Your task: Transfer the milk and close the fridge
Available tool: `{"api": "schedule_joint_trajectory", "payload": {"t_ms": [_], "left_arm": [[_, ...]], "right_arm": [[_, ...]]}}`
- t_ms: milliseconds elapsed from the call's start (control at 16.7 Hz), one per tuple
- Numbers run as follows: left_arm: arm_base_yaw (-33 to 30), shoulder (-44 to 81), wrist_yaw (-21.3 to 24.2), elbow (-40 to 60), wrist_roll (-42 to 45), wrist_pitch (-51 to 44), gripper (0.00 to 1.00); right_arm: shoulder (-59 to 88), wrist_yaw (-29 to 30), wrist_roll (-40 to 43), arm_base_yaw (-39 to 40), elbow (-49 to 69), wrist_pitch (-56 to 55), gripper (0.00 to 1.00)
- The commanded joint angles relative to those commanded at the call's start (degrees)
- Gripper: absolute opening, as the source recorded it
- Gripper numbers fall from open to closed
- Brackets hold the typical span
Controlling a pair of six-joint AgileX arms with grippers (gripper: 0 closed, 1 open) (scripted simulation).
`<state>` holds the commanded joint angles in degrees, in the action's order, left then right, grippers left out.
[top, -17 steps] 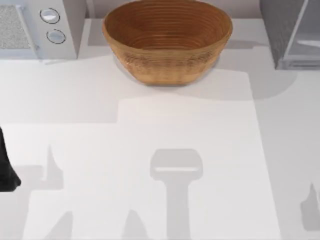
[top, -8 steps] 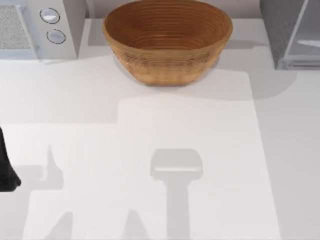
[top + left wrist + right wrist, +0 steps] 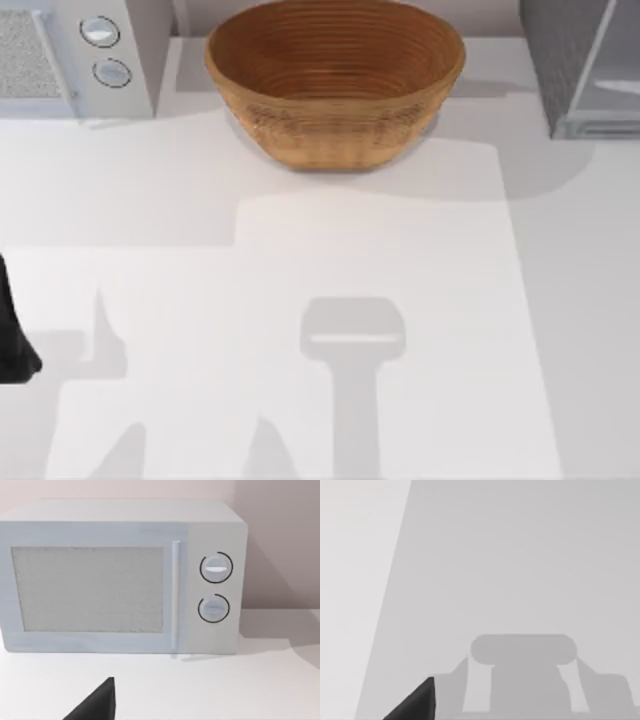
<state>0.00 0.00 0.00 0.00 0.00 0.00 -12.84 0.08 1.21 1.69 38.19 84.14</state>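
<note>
The milk is out of view. The fridge stands at the table's back right corner, its dark speckled side facing the bowl and its pale smooth panel to the right of that. A dark part of my left arm sits at the table's left edge. A black tip of my left gripper shows in the left wrist view, facing the appliance with two knobs. A black tip of my right gripper hangs over bare white table in the right wrist view.
A large woven bowl stands at the back middle. A light-grey appliance with two round knobs and a mesh window fills the back left corner. Arm shadows lie across the white tabletop.
</note>
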Motion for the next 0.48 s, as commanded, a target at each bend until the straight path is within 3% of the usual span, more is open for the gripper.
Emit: {"api": "schedule_joint_trajectory", "payload": {"t_ms": [240,480], "left_arm": [[0.0,0.0,0.0,0.0,0.0,0.0,1.0],[0.0,0.0,0.0,0.0,0.0,0.0,1.0]], "right_arm": [[8.2,-4.7,8.4,-7.8,3.9,1.0,1.0],[24.8,-12.7,25.2,-22.9,10.6,2.5,1.0]]}}
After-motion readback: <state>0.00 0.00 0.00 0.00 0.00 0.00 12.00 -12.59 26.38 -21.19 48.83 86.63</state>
